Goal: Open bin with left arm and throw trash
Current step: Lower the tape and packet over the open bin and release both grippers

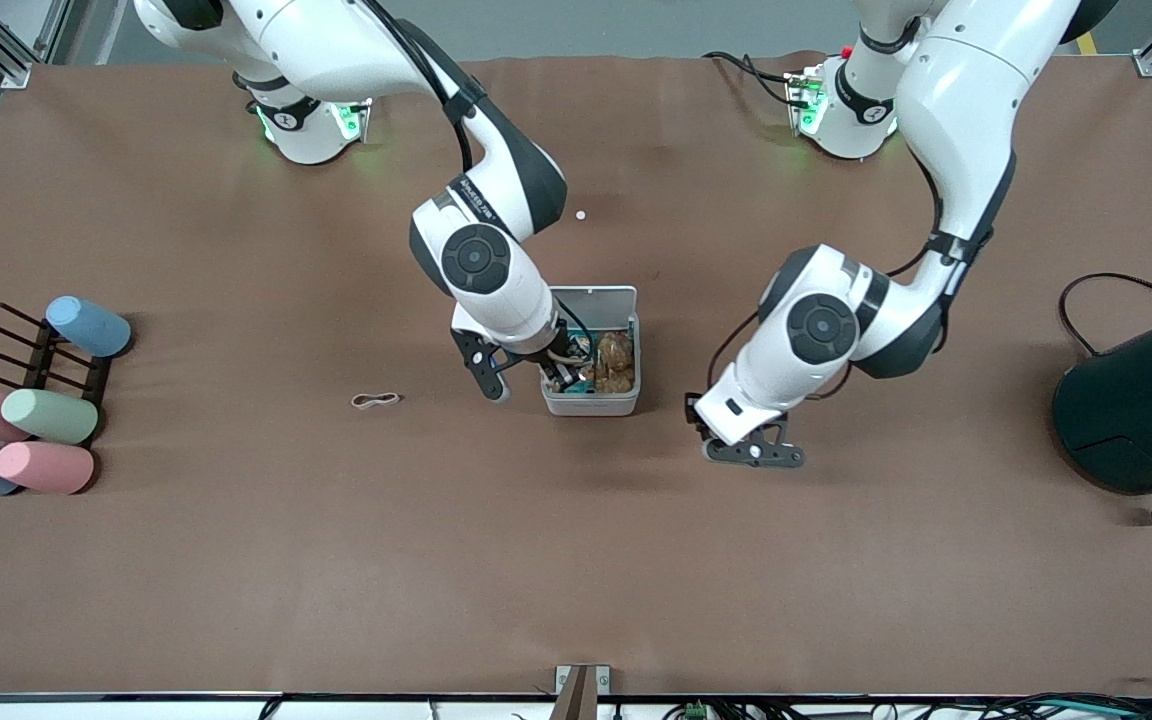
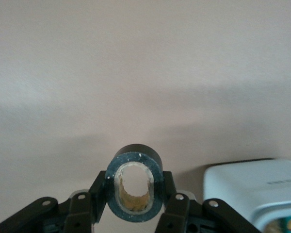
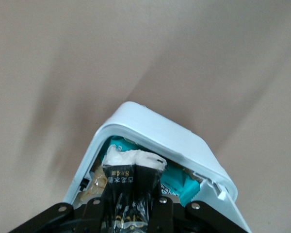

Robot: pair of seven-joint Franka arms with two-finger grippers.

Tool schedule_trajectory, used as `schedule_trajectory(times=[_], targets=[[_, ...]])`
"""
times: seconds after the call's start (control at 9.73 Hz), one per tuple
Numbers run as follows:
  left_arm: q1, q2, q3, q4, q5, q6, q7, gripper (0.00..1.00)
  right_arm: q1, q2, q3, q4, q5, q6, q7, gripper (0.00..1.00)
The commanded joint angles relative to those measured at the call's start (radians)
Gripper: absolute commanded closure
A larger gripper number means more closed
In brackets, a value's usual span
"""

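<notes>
- Front view: the right gripper (image 1: 554, 378) is held over the open white bin (image 1: 591, 403) at mid-table, its fingers above the contents; this view does not show what it pinches.
- Front view: the left gripper (image 1: 754, 452) sits low over the bare brown table (image 1: 576, 560), toward the left arm's end from the bin and a little nearer the camera; this view does not show what it carries.
- Front view: 1 bin, lid (image 1: 593, 302) swung up and back toward the robots' bases; inside lie brown crumpled wrappers and a teal printed piece.
- Front view: 1 pale rubber band (image 1: 376, 400) lies flat on the table, toward the right arm's end from the bin, apart from both grippers.
- Front view: 5 pastel cylinders (image 1: 48, 416) rest at a dark rack (image 1: 44, 358) by the right arm's end: 2 pink, 2 blue, 1 green. 1 tiny white dot (image 1: 581, 215) lies nearer the bases. 1 dark teal round container (image 1: 1141, 410) stands at the left arm's end.
- Left wrist view: the left gripper (image 2: 135, 204) pinches 1 black tape ring (image 2: 134, 187) on its 2 outer sides, half-spread around it, the hole facing the camera. A corner of the bin (image 2: 254, 191) shows just beside it.
- Right wrist view: the right gripper (image 3: 131, 206) clamps 1 dark printed packet (image 3: 128, 187), its white crimped end pointing down over the open bin (image 3: 157, 128). Teal wrappers fill the bin below the packet.
</notes>
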Motion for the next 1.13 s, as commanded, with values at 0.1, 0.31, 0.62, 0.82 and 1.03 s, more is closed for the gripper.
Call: schedule_trajectory(times=[0.1,0.31,0.62,0.82,1.03], targets=[[0.004,-0.024,-0.061,-0.018,-0.004,-0.017,-0.115,0.98,0.012,0.02,-0.011,0.023,0.022,0.042,0.057,0.61],[-0.024,-0.022,-0.068,-0.017,0.002,-0.02,-0.158,0.98,0.015,0.019,-0.011,0.023,0.013,0.036,0.055,0.26],[-0.062,-0.019,-0.068,-0.015,0.005,-0.02,-0.22,0.98,0.014,0.016,-0.011,0.023,0.014,0.035,0.052,0.25],[-0.087,-0.013,-0.068,0.006,0.005,-0.02,-0.264,0.98,-0.014,0.004,-0.012,0.023,0.022,0.003,0.046,0.27],[-0.113,-0.012,-0.068,0.013,0.005,-0.02,-0.3,0.98,-0.084,-0.044,-0.012,0.025,0.022,-0.12,0.018,0.29]])
